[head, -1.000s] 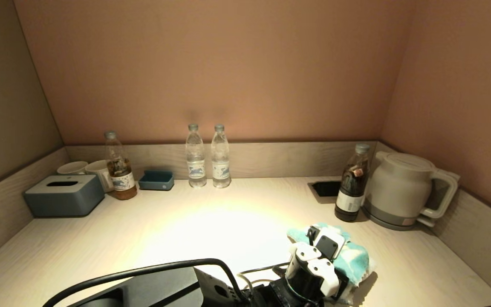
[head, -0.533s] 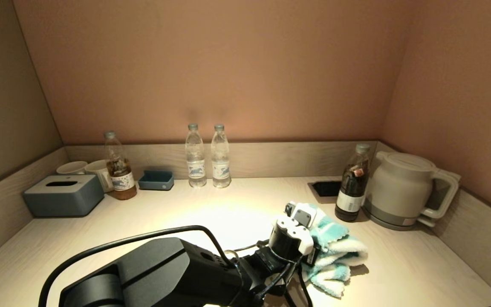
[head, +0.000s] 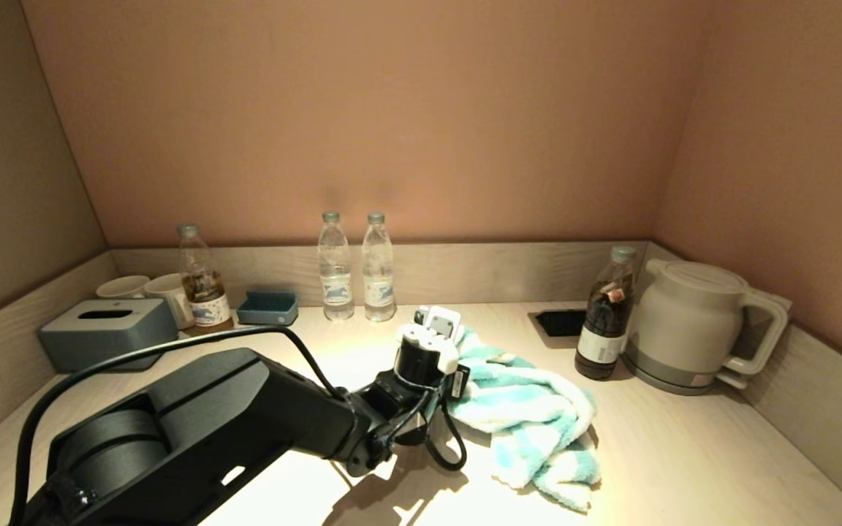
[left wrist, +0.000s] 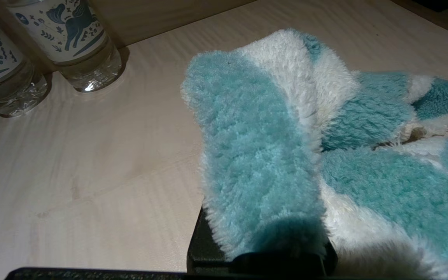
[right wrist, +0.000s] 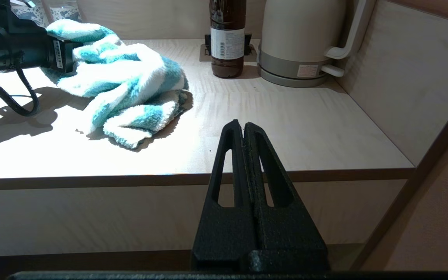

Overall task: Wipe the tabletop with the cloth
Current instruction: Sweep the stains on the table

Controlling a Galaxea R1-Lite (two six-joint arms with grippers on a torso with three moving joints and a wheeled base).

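Both tools pressed together: left tool [left wrist: 263, 249] pinching cloth [left wrist: 255, 155], right tool [right wrist: 244, 130] empty, unseen overhead.

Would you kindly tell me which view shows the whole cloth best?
The head view: the whole cloth is bunched on the tabletop, one end held up in the left gripper. The right wrist view shows it from the side; the left wrist view shows only a close-up fold.

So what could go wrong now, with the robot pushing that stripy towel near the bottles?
The left hand, shut on the cloth, is close to the two water bottles at the back of the tabletop; pushing further could knock them over. The cloth's loose end trails toward the dark bottle and the kettle, so a sideways sweep might catch the bottle. The cloth is bunched, so it may wipe only a narrow strip.
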